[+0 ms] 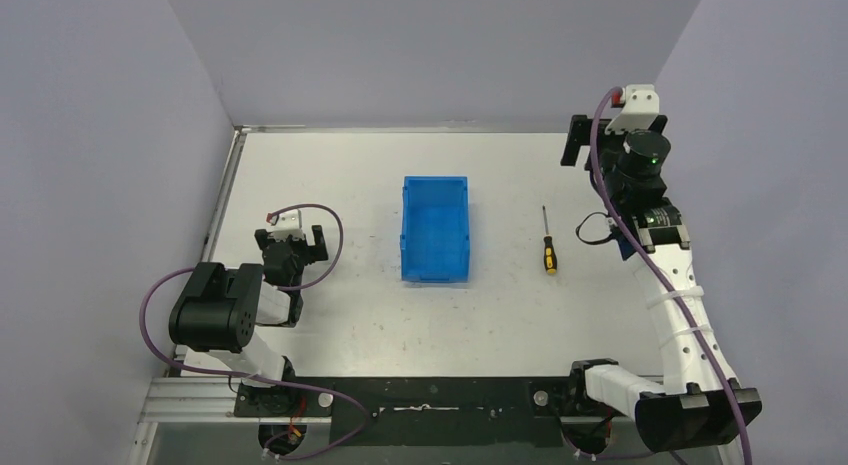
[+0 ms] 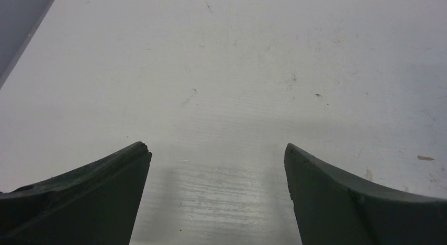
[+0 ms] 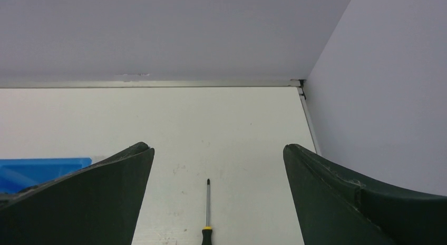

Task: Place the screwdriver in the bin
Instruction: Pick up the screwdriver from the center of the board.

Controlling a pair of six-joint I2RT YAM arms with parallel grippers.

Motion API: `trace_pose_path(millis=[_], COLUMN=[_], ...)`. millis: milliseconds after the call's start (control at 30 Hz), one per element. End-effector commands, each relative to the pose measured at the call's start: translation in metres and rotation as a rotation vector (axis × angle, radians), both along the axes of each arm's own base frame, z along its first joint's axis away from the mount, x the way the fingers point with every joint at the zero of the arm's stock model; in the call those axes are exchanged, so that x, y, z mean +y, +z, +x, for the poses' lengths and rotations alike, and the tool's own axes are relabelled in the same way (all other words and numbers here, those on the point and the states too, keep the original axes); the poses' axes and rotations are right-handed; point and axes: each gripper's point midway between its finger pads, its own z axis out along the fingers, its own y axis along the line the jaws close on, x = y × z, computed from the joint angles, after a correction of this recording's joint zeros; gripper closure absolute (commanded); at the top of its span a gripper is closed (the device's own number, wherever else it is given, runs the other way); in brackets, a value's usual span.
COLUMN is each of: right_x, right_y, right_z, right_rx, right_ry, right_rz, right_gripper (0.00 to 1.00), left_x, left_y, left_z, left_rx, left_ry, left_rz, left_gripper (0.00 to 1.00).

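Near the bases the left gripper (image 2: 217, 150) is being held low and idle, jaws spread, the screwdriver (image 1: 548, 243) is being shown lying on the table (image 1: 330, 165) near the bin (image 1: 435, 230), and farther out the right gripper (image 3: 219, 150) is seemingly being lined up above it, jaws spread wide, with a descent onto the handle likely being called for next.

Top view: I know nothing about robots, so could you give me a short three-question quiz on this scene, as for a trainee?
1. True or false: the screwdriver lies inside the bin.
2. In the top view, the screwdriver lies on the table: A) left of the bin, B) right of the bin, C) touching the bin.
3. Fill in: the left pincer and right pincer are both ____, holding nothing.

Key: 1 false; 2 B; 3 open.
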Motion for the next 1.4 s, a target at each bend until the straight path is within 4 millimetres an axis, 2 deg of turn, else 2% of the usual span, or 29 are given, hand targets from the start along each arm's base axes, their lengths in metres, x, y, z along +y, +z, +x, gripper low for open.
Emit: trace_pose_path(millis=[0, 167, 400, 500, 767, 833, 1033, 1200, 1367], right_x=[-0.001, -0.006, -0.005, -0.002, 0.001, 0.002, 0.007, 0.011, 0.013], right_y=[0.039, 0.069, 0.083, 0.080, 0.051, 0.040, -0.021, -0.087, -0.155], right_z=[-0.003, -0.004, 0.003, 0.006, 0.022, 0.027, 0.046, 0.053, 0.042], right_rx=[-0.042, -0.084, -0.043, -0.025, 0.085, 0.125, 0.323, 0.487, 0.638], right_ry=[-0.003, -0.043, -0.041, -0.028, -0.022, -0.023, -0.009, 0.005, 0.001], right_rz=[0.018, 0.052, 0.050, 0.053, 0.040, 0.035, 0.027, 0.040, 0.061], right_gripper=[0.00, 0.00, 0.00, 0.00, 0.00, 0.00, 0.00, 0.00, 0.00], left_x=[-0.001, -0.002, -0.002, -0.001, -0.002, -0.002, -0.002, -0.002, -0.002], left_y=[0.021, 0.020, 0.021, 0.020, 0.021, 0.020, 0.021, 0.020, 0.020], left_z=[0.010, 0.010, 0.010, 0.010, 0.010, 0.010, 0.010, 0.010, 0.010], left_rx=[-0.076, -0.075, -0.076, -0.075, -0.076, -0.075, -0.076, -0.073, -0.074], left_ry=[-0.005, -0.006, -0.006, -0.006, -0.006, -0.006, -0.006, -0.006, -0.006], left_rz=[0.001, 0.001, 0.001, 0.001, 0.000, 0.001, 0.001, 0.001, 0.001], left_gripper=[0.03, 0.03, 0.03, 0.03, 0.03, 0.03, 0.03, 0.03, 0.03])
